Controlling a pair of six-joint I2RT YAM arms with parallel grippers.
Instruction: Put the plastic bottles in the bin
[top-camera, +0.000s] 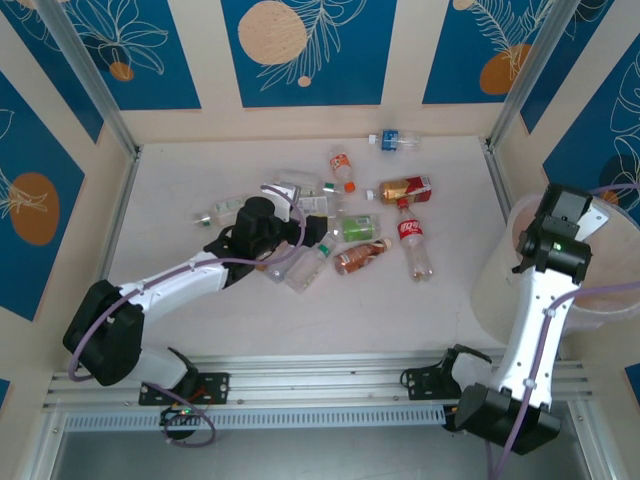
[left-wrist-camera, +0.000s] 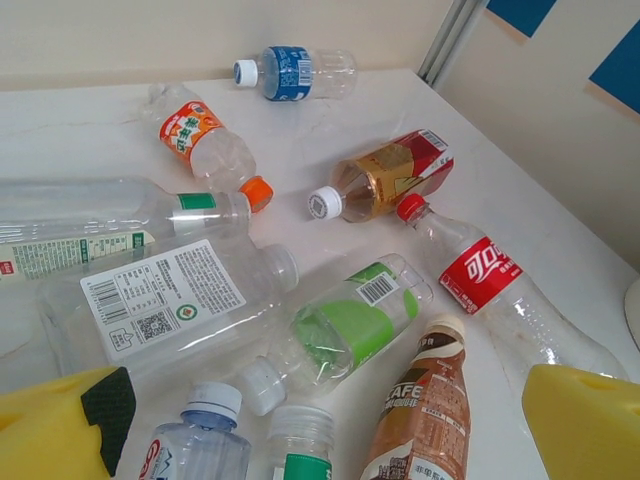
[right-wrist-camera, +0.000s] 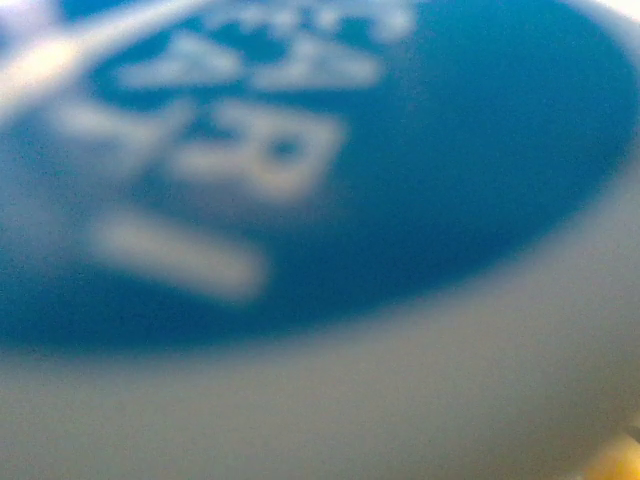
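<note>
Left wrist view puts your left tool (left-wrist-camera: 330, 415) well above the plastic bottles (top-camera: 355, 228) scattered on the pale surface (left-wrist-camera: 310, 135), its yellow fingers (left-wrist-camera: 60, 435) spread wide and gripping nothing. Between them, just ahead of the tips, lies the clear bottle with the lime-green label and white cap (left-wrist-camera: 350, 325). Beside it, toward the right finger, is the brown coffee-labelled bottle (left-wrist-camera: 425, 425). Further ahead lie the big clear bottle with the white printed label (left-wrist-camera: 165, 300) and the red-labelled cola bottle (left-wrist-camera: 485, 275). All look empty, so expect them to be very light, thin-walled and slick: they will likely dent under a squeeze, and roll or squirt out if you pinch near a rounded end. Your best hold is probably across the labelled middle of the green one, closing gently. In the top external view, the large round pale translucent bin (top-camera: 495, 290) sits well off to this tool's right, with your right tool (top-camera: 562, 225) hanging at its rim. Whether that one is spread or pinching, I cannot tell; its own camera gives a blur of blue with white lettering.
</note>
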